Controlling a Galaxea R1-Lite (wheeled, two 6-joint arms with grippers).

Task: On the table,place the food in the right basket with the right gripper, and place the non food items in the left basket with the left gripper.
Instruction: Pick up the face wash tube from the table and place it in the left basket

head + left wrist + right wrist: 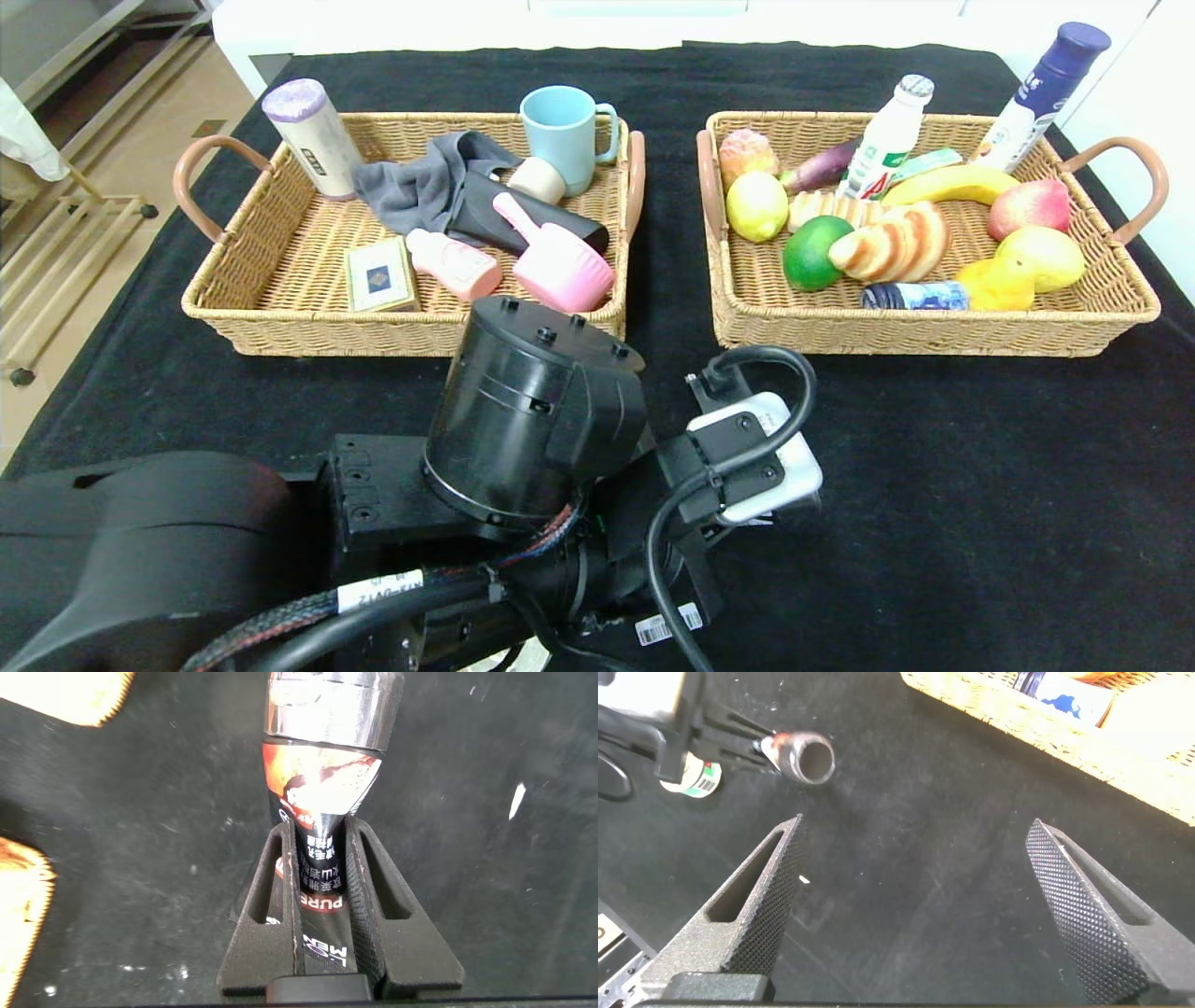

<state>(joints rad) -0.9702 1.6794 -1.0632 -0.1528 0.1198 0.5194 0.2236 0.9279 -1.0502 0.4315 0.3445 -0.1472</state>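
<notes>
Free room and obstacles. The black bench point(980, 485) lies bare in front of the right basket point(934, 331) and in the strip between the two baskets. The left basket point(280, 308) keeps an open floor patch at its near-left part, beside the small box point(380, 275); the cloth point(420, 187), mug point(565, 131) and pink scoop point(560, 266) crowd its far and right parts. The right basket is packed with fruit and bread; upright bottles point(887, 140) stand along its far rim. The left gripper point(322, 905) has its jaws clamped on a tube point(322, 775); the right gripper point(915, 887) holds its jaws wide apart over bare bench.
</notes>
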